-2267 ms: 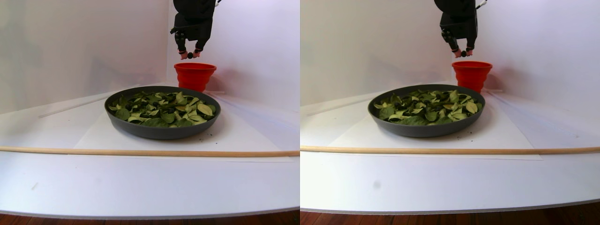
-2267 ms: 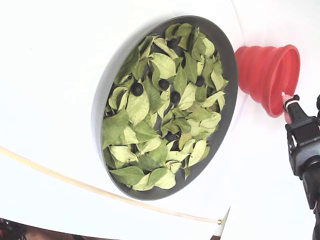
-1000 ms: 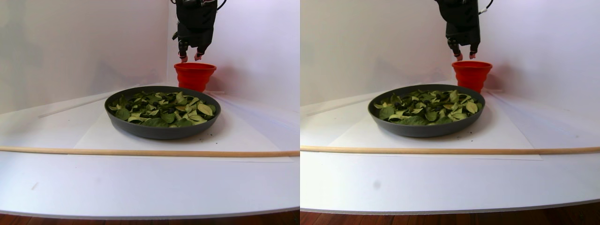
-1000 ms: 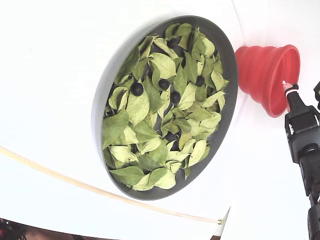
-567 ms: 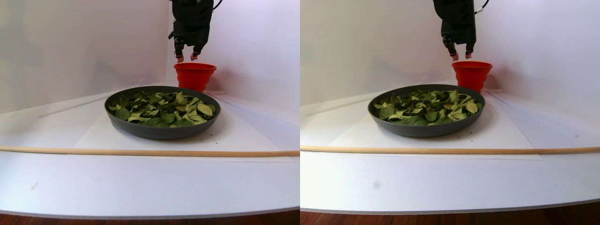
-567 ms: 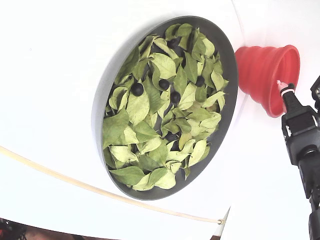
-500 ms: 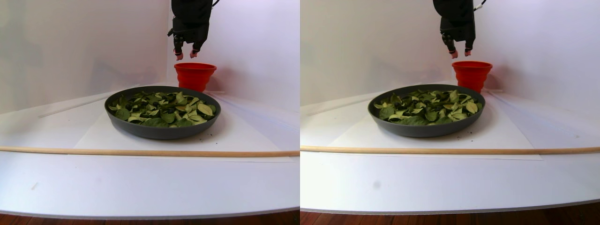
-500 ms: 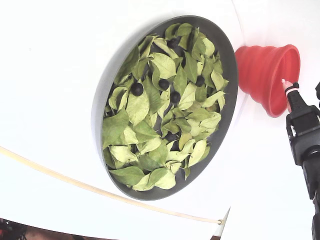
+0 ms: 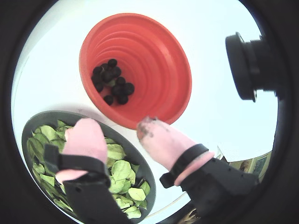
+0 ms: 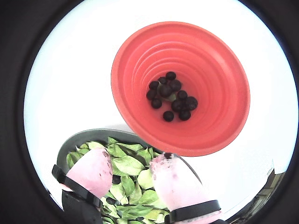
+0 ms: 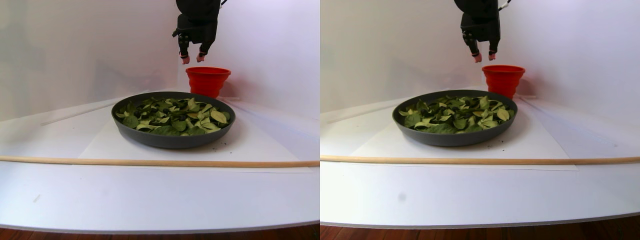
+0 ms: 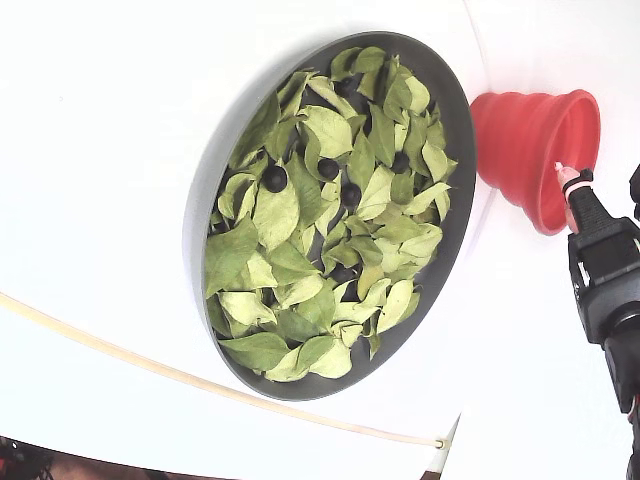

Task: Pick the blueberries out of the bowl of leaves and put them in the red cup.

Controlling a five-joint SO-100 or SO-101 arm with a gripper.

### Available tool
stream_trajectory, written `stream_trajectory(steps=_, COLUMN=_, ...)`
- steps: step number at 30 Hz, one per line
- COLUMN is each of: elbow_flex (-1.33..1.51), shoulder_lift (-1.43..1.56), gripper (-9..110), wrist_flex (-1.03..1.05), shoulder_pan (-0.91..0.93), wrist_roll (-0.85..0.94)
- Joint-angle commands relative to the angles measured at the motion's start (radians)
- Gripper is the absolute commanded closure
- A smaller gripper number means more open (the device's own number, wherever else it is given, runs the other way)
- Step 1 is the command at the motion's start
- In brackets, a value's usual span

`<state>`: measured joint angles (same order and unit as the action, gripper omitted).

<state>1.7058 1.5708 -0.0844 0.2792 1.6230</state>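
Observation:
The red cup (image 11: 208, 80) stands behind the dark grey bowl (image 11: 172, 140), close to the back wall. Several blueberries (image 10: 170, 95) lie at the bottom of the cup (image 10: 210, 70). The bowl (image 12: 198, 215) is full of green leaves (image 12: 320, 260), with a few blueberries (image 12: 274, 178) showing among them. My gripper (image 11: 192, 59) hangs open and empty above and just left of the cup in the stereo pair view. In both wrist views its pink fingertips (image 9: 86, 137) sit close to the cup's rim, at the side of the bowl nearest the cup.
A long wooden dowel (image 11: 150, 162) lies across the table in front of the bowl, also seen as the dowel (image 12: 150, 365) in the fixed view. White paper lies under the bowl. White walls stand close behind the cup. A black camera module (image 9: 250, 65) juts in beside the fingers.
The gripper held a blueberry over the cup 2.3 s ago. It has since opened, the berry is gone from its fingers, and it has shifted left toward the bowl.

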Motion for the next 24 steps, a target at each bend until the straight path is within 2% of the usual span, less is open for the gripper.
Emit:
stream_trajectory(steps=1, elbow_flex=0.012, shoulder_lift=0.155, gripper=86, wrist_flex=0.003, shoulder_pan=-0.009, wrist_roll=-0.003)
stream_trajectory(steps=24, elbow_flex=0.239, shoulder_lift=0.164, gripper=86, wrist_flex=-0.086, shoulder_pan=-0.051, wrist_roll=-0.018)
